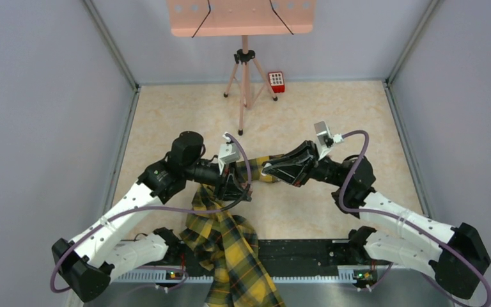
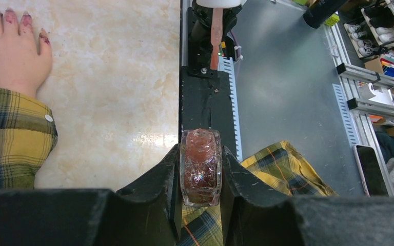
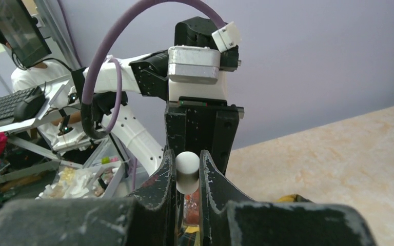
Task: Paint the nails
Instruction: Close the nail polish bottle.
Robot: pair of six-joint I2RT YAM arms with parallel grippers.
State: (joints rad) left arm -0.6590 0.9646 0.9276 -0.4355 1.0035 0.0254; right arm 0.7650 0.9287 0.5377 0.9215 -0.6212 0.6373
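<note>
My left gripper (image 2: 201, 154) is shut on a clear glass polish bottle (image 2: 200, 169) with reddish polish; its neck shows bare. The pale mannequin hand (image 2: 13, 51) lies flat at the top left of the left wrist view. Its nails (image 2: 10, 15) are smeared dark red, and a plaid sleeve (image 2: 10, 133) covers the wrist. My right gripper (image 3: 187, 165) is shut on a small white cap (image 3: 187, 171), with the reddish bottle (image 3: 191, 207) just below it. From above, the left gripper (image 1: 235, 182) and right gripper (image 1: 270, 171) meet at mid-table and hide the hand.
The plaid sleeve (image 1: 230, 249) trails over the black base rail (image 1: 300, 252) at the near edge. A tripod (image 1: 245, 77) with a pink board (image 1: 240, 17) stands at the back, and a small red keypad box (image 1: 276, 81) sits beside it. Grey walls enclose the table.
</note>
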